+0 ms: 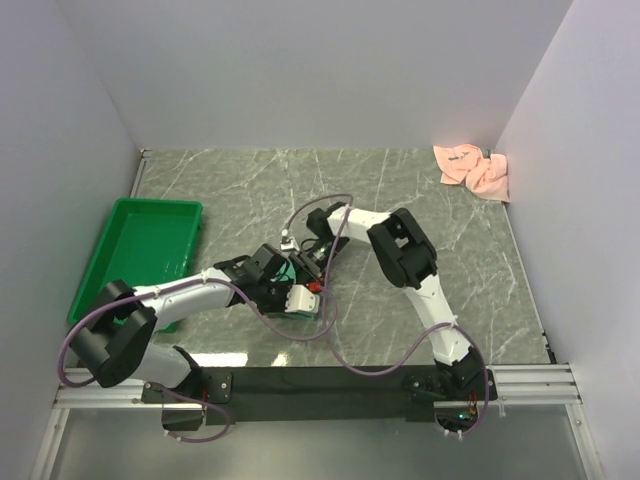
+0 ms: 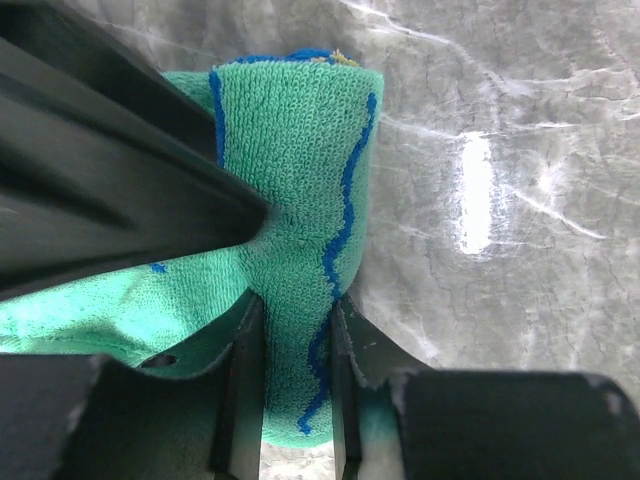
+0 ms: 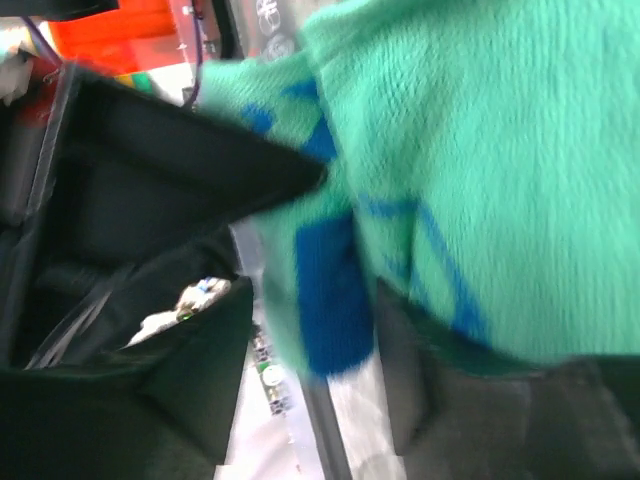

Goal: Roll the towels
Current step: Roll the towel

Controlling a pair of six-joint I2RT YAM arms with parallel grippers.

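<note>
We see the left pincer (image 2: 280,262) clamped on the teal towel (image 2: 295,130). One finger (image 2: 130,170) comes in from the lower left of the frame and presses a crease into the cloth. The other finger closes in from the lower right. In this wrist view the towel is folded over into a thick, rounded band with a wavy blue line running down it. It lies on the grey marbled surface (image 2: 500,200), which fills the right half of the frame.

The right pincer (image 3: 360,250) appears only in a blurred view. Teal cloth with blue marks fills the gap between its 2 fingers, 1 at the lower left and 1 at the lower right. We cannot tell whether it is gripping the cloth or only standing around it.

From above, both wrists meet just below the middle of the frame. The teal towel is a small green patch between them, mostly covered.

The pink towel (image 1: 475,170) lies crumpled in the upper right corner of the surface, close to the white walls (image 1: 330,70) and well apart from both arms. The green tray (image 1: 150,205) sits at the left edge, beside the left arm.
</note>
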